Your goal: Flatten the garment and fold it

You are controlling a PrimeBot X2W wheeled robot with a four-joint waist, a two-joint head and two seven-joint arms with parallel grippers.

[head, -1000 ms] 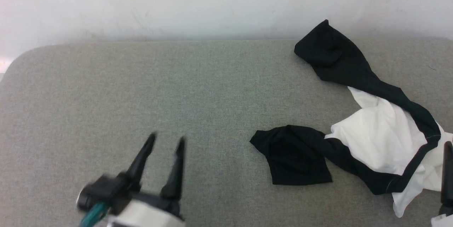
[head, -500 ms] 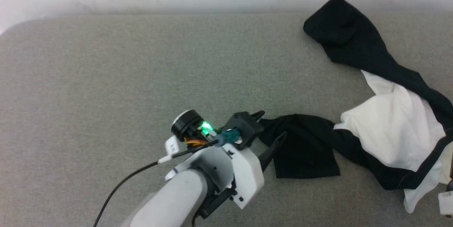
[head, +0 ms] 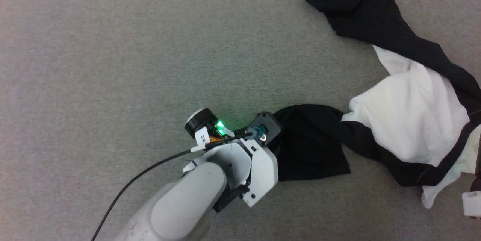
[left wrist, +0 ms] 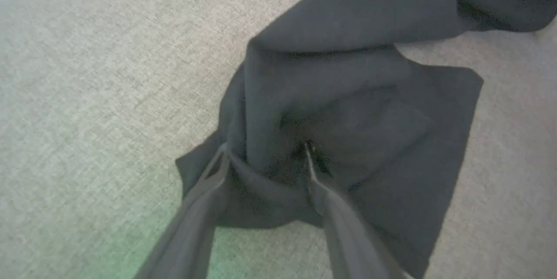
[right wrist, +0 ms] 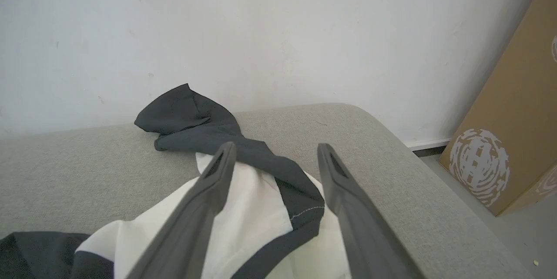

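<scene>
One garment (head: pixel 409 120): a shirt lying crumpled on the right half of the tabletop (head: pixel 112 64). Its white body is bunched and creased, with black trim curling along the edge.
Sleeves: the near sleeve (head: pixel 312 147) is black and doubled over into a rumpled patch that reaches from the body toward the middle of the tabletop. The far sleeve (head: pixel 349 4), also black, twists away from the body toward the back edge.
Left side: the left gripper (left wrist: pixel 265 150) is down on the near sleeve. Its fingers are apart, with the tips pressed into the cloth on either side of a raised ridge, and they have not pinched it.
Right side: the right gripper (right wrist: pixel 276 148) is poised over the white body at the right end of the garment. Its fingers are spread wide and hold nothing.
Done so far: apparently nothing. No part of the shirt lies flat, both sleeves are folded on themselves, and no fold has been made.
Step in hand: judged to be the first grasp, on the near sleeve, so it can be drawn out.
Left to do: closing on the sleeve, pulling it and the far sleeve straight, spreading the body smooth, then all of the folding. That is nearly the whole task.
Room to work: the left half of the tabletop is bare grey cloth, enough to spread the shirt.
Beyond: a pale wall (right wrist: pixel 261 31) stands behind the tabletop, and a cardboard box (right wrist: pixel 513 118) sits on the floor past its right end.
</scene>
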